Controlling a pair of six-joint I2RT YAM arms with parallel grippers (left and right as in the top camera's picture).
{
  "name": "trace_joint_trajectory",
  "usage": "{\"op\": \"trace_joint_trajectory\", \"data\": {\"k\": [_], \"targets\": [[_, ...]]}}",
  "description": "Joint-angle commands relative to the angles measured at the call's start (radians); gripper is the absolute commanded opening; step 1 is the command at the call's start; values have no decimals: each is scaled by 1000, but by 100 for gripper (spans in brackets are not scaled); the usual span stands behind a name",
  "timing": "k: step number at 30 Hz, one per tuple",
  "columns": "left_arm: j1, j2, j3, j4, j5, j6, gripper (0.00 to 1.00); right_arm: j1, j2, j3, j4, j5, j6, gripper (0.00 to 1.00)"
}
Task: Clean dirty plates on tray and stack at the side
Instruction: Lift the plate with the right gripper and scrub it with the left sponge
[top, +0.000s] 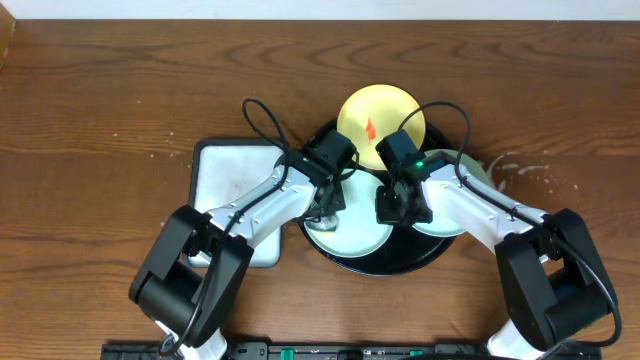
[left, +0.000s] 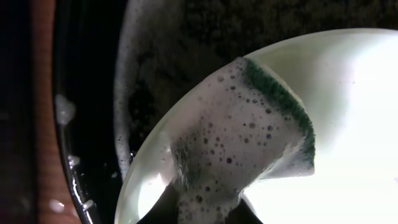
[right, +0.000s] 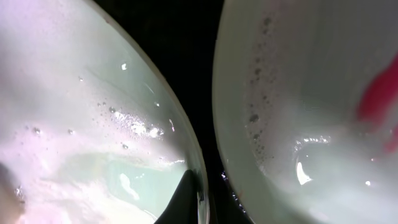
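The black round tray (top: 400, 268) holds a mint-green plate (top: 355, 240) at its left front. My left gripper (top: 325, 207) is shut on a foamy green sponge (left: 249, 137) and presses it onto this plate (left: 354, 124). My right gripper (top: 395, 205) is shut on the same plate's rim (right: 74, 124), with one finger (right: 199, 199) lying inside the rim. A second mint-green plate (top: 445, 228) lies at the tray's right, partly under my right arm. A pale yellow plate (top: 385, 110) with a red smear leans on the tray's far rim. The right wrist view shows a neighbouring plate (right: 298, 93) with a red smear.
A white rectangular tray (top: 225, 180) stands just left of the black tray, under my left arm. Suds cling to the black tray's wall (left: 161, 50). Wet foam spots mark the wood tabletop (top: 520, 170) to the right of the tray.
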Motion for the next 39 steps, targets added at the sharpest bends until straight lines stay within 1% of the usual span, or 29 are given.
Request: {"op": "trace_joint_trajectory", "data": {"k": [1, 4, 7, 9, 11, 16, 18, 22, 25, 30, 32, 34, 36, 39], "targets": [[19, 36, -4, -7, -166, 29, 8, -2, 43, -19, -19, 94, 8, 1], [6, 40, -13, 61, -33, -2, 8, -2, 43, -19, -23, 94, 8, 1], [-19, 42, -24, 138, 117, -64, 8, -2, 43, -19, -23, 94, 8, 1], [-43, 42, -24, 174, 177, -92, 8, -2, 43, -19, -22, 94, 9, 1], [-76, 42, -24, 201, 200, -108, 8, -2, 43, -19, -22, 94, 12, 1], [-139, 42, -26, 206, 204, -156, 8, -2, 43, -19, -22, 94, 12, 1], [-146, 42, -26, 187, 207, -161, 8, -2, 43, -19, -22, 94, 12, 1], [-133, 42, -26, 96, 203, -153, 8, -2, 43, -19, -22, 94, 12, 1], [-98, 42, -26, 14, 132, -145, 8, -2, 43, -19, -21, 94, 12, 1], [-30, 42, -26, -32, -103, -20, 8, -2, 43, -19, -21, 95, 12, 1], [-12, 42, -26, -31, -198, 40, 8, -2, 43, -19, -22, 95, 12, 1], [-5, 42, -25, -18, -268, 88, 8, -2, 43, -19, -22, 95, 12, 1], [-6, 42, -25, 15, -330, 161, 8, -2, 43, -19, -22, 95, 12, 1], [-13, 41, -25, 96, -356, 270, 8, -2, 43, -19, -22, 95, 12, 1]]}}
